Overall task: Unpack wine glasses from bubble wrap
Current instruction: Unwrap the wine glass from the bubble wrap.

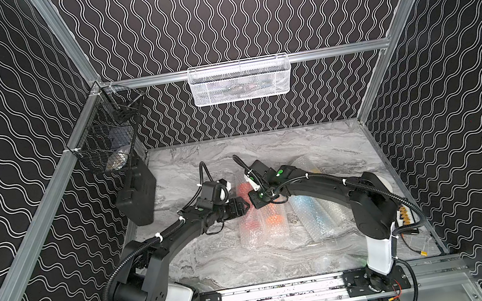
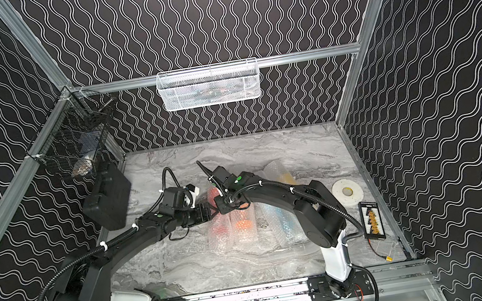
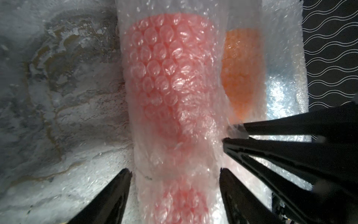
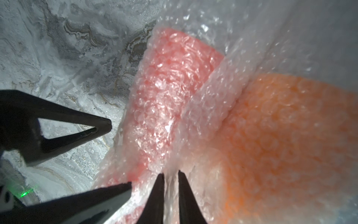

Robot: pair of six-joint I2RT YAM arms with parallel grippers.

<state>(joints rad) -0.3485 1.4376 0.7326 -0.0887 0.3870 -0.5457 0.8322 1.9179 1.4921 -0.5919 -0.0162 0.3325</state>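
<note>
Several rolls of bubble wrap lie side by side on the marble table, each showing a wine glass only as blurred colour: red (image 1: 251, 223), orange (image 1: 273, 218), light blue (image 1: 308, 212) and, partly under the right arm, yellow (image 2: 286, 178). My left gripper (image 3: 175, 171) stands open astride the red roll (image 3: 170, 77), one finger on each side of it. My right gripper (image 4: 170, 173) is shut on a raised fold of bubble wrap (image 4: 209, 108) between the red roll (image 4: 170, 81) and the orange roll (image 4: 280, 126). The two grippers almost meet over the red roll in both top views.
A black case (image 1: 139, 197) leans at the table's left edge under a black wire basket (image 1: 107, 139). A white mesh basket (image 1: 240, 81) hangs on the back wall. A tape roll (image 2: 347, 191) and a small black tray (image 2: 373, 220) lie at the right.
</note>
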